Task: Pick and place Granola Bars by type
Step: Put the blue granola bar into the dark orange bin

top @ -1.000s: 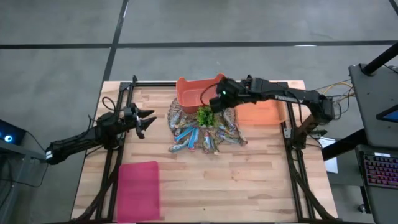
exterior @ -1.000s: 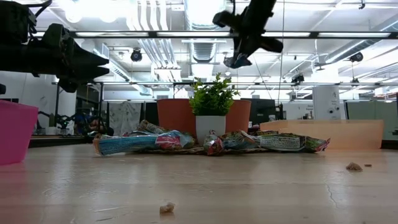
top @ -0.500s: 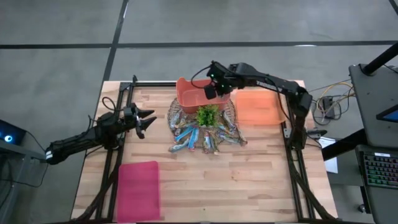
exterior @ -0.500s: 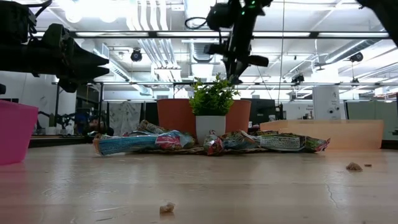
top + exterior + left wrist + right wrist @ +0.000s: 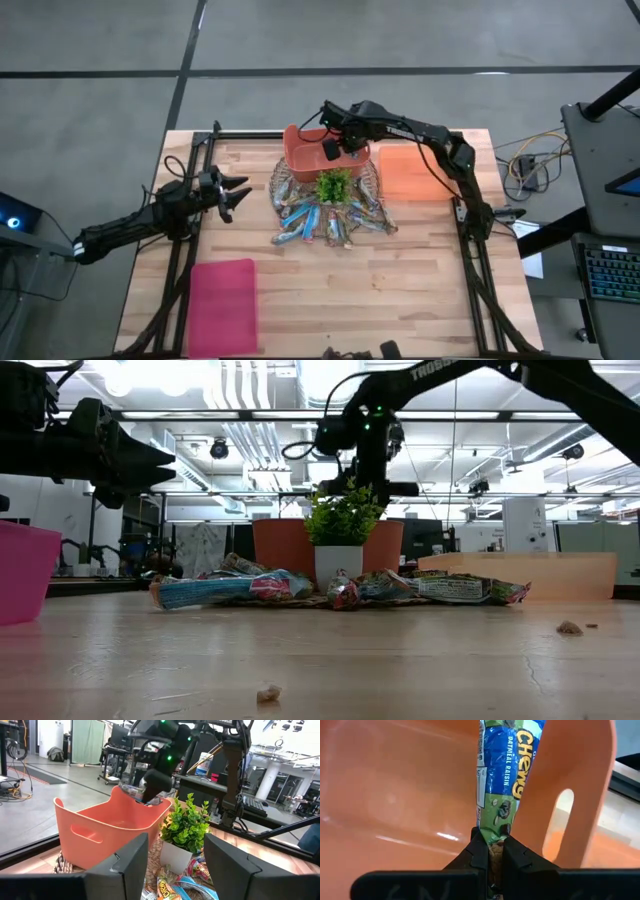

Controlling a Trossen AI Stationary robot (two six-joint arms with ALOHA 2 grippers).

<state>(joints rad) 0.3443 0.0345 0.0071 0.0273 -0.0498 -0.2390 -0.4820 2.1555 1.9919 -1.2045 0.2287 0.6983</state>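
Blue and tan granola bars (image 5: 325, 215) lie in a pile on a woven mat around a small potted plant (image 5: 331, 185). My right gripper (image 5: 330, 150) is over the orange bin (image 5: 300, 152) at the far side of the pile, shut on a blue bar (image 5: 502, 765). The left wrist view shows that gripper (image 5: 156, 782) just above the bin's rim (image 5: 120, 795). My left gripper (image 5: 238, 195) waits open, raised near the table's left edge, pointing at the pile. My right gripper pinches the blue bar by one end (image 5: 493, 836) between its two fingers (image 5: 481, 851). The bar runs straight on from the fingertips, in line with them. It points down into the orange bin, in front of the bin's inner wall (image 5: 395, 795).
A second orange tray (image 5: 415, 172) lies right of the bin. A pink bin (image 5: 222, 305) stands at the near left. Black frame rails (image 5: 470, 250) run along both table sides. Bare wood lies near the table's front, with a few crumbs (image 5: 268, 693).
My right gripper, carrying the blue bar, has moved from above the plant toward the table's left and far side and has come down over the orange bin. It has stayed shut on the bar.
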